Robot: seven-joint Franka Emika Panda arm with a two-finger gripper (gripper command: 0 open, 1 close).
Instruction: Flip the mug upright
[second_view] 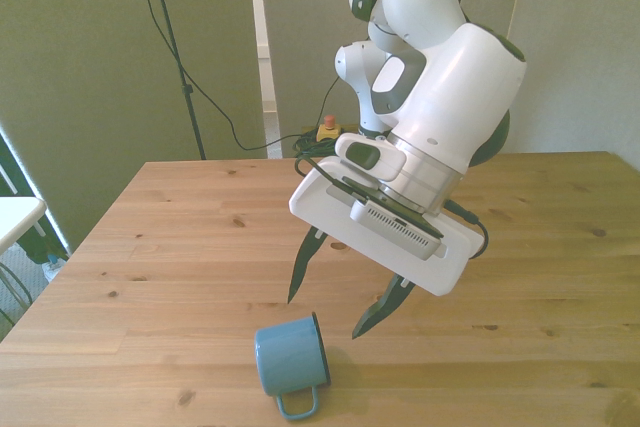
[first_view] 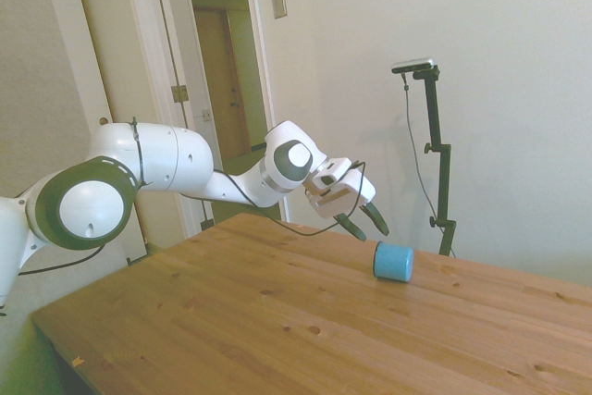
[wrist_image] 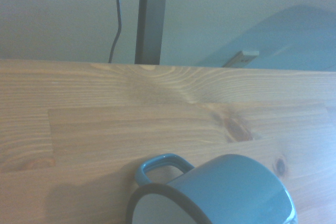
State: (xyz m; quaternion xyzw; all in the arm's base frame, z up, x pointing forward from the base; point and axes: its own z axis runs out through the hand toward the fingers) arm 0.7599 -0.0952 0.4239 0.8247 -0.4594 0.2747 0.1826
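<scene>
Light-blue enamel-style mug [second_view: 290, 359], small and cylindrical with a dark rim and pale inside, lies on its side at the near edge of the pine-plank worktop [second_view: 180, 247] in the front view. Its loop handle [second_view: 296, 405] lies close to the boards and points toward the near edge; its mouth faces the front view's right and a little away from the camera. The wrist view confirms this: rim and pale interior turned toward the lens, handle low beside the wood.

Just beyond the mug, the two-finger pincer [second_view: 335, 297] of the white arm hangs above the worktop with its dark fingers [second_view: 300, 269] spread wide and nothing between them. Fingertips are near the mug's rim but apart from it; no contact shows in the side or front views.

Progress, as I judge it: nothing of the flip is done. Mug not yet grasped, not yet lifted, not yet turned. Left to do: close in on the rim or wall, take hold, rotate the mug onto its base, let go.

Farther back, a small red-and-yellow object [second_view: 326, 130] sits just past the worktop's far edge, too small to identify. A doorway and plain walls lie beyond.

Writing and brands: none legible on mug, arm or pincer housing in any view.
</scene>
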